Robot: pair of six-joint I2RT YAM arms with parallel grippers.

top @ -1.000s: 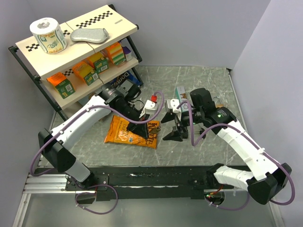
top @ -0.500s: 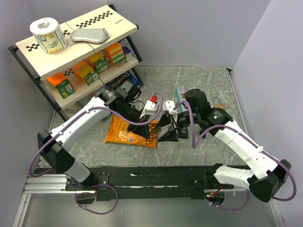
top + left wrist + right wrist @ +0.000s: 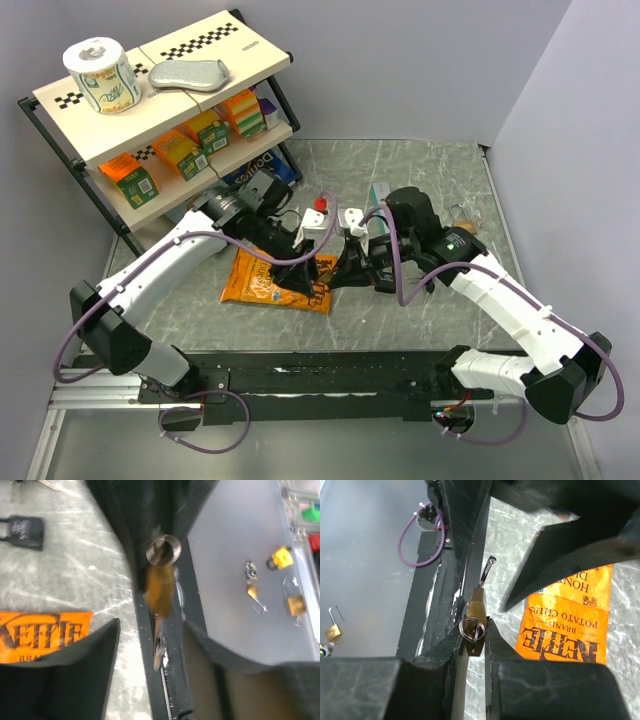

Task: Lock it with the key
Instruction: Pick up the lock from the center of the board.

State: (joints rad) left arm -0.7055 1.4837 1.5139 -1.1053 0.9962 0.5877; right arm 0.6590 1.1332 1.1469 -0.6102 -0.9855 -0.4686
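Note:
A small brass padlock (image 3: 476,611) with its shackle swung up is clamped at its base between my right gripper's (image 3: 474,635) fingers. A steel key ring (image 3: 472,627) sits at that base, and the key shows edge-on inside it. In the left wrist view the same padlock (image 3: 160,587) and ring (image 3: 163,550) hang from the right gripper's dark fingers. My left gripper (image 3: 150,645) stands open around the padlock's lower end, with a gap on each side. From above, the left gripper (image 3: 315,272) and right gripper (image 3: 350,270) meet tip to tip, with the padlock showing between them.
An orange chips bag (image 3: 278,280) lies flat under the left gripper. A black padlock (image 3: 22,530) lies on the marble. Another brass padlock (image 3: 462,222) and a teal box (image 3: 378,195) sit at the right and back. A stocked shelf (image 3: 150,110) stands back left.
The right gripper moved left to the left gripper and shut on the padlock. The left gripper, shut before, has opened and let the padlock go.

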